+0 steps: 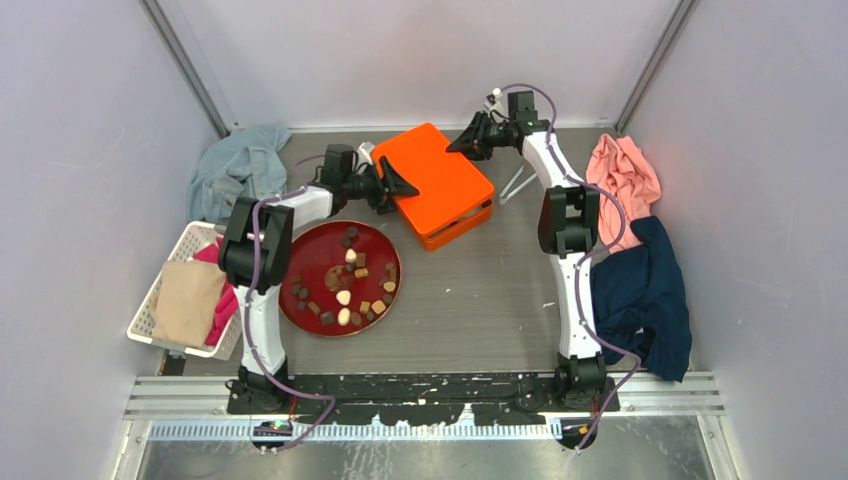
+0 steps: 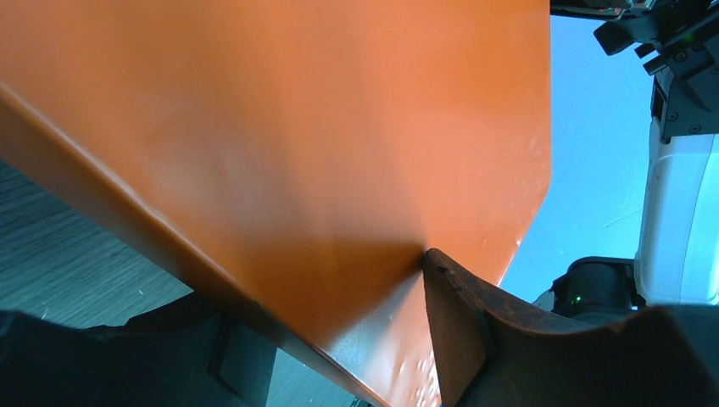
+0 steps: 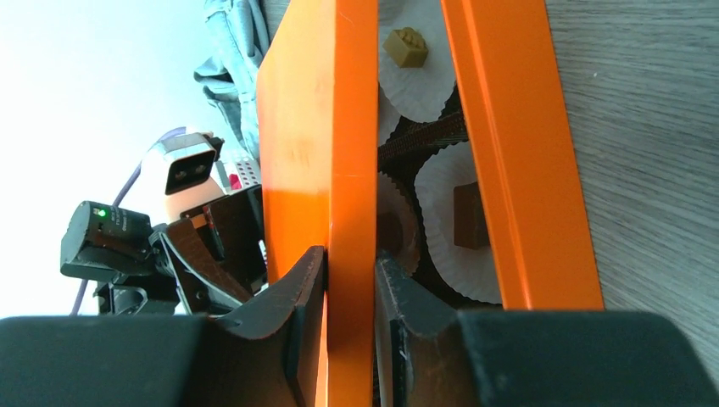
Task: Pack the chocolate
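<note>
orange lid (image 2: 322, 127) cut off at frame edges, box (image 1: 455, 228) interior hidden beneath it from above, chocolate (image 3: 390, 233) half behind its rim

On table (image 1: 480, 290), left of centre: plate (image 1: 310, 250) with chocolate (image 1: 345, 297) on it. Behind and right of plate: box (image 1: 458, 228), lid (image 1: 435, 170) just above it. At lid's left edge: left gripper (image 1: 400, 186). At its far edge: right gripper (image 1: 468, 143). Inside box: more chocolate in cups (image 3: 424, 85). Left of plate: basket (image 1: 150, 300).
</note>
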